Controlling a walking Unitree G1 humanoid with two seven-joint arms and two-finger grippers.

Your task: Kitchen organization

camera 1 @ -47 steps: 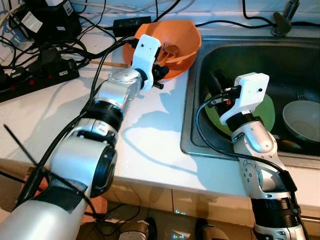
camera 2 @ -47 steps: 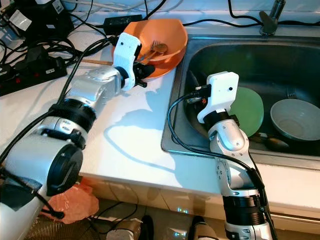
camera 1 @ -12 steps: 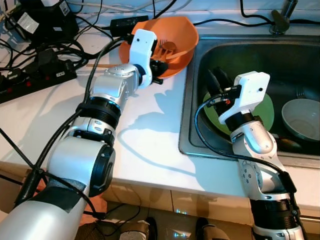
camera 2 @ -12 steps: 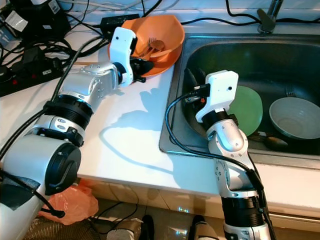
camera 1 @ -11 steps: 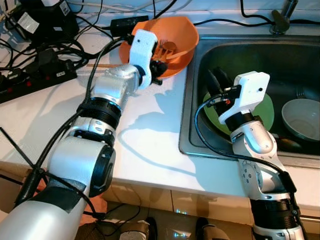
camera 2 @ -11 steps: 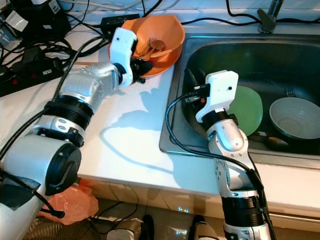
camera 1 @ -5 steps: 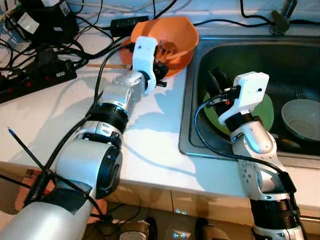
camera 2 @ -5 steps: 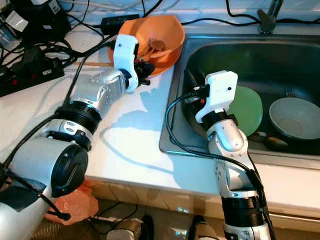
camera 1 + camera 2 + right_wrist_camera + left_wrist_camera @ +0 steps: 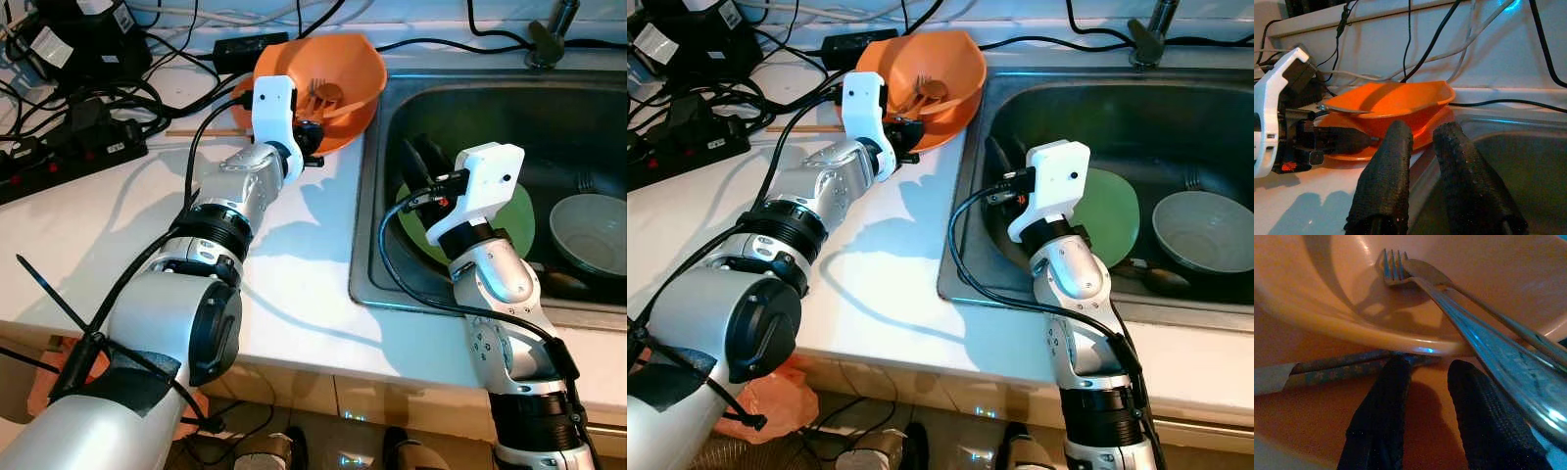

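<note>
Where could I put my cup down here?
The white counter is bare in front of the orange bowl, beside the sink, nearest its front edge. The back left is crowded with cables. The sink holds a green plate and a pale bowl.

An orange bowl (image 9: 338, 73) sits on the white worktop (image 9: 127, 225) just beside the sink (image 9: 588, 127), holding a fork (image 9: 1396, 269) and spoon (image 9: 1425, 271); a green plate (image 9: 1112, 211) and pale bowl (image 9: 1205, 230) lie in the sink
</note>
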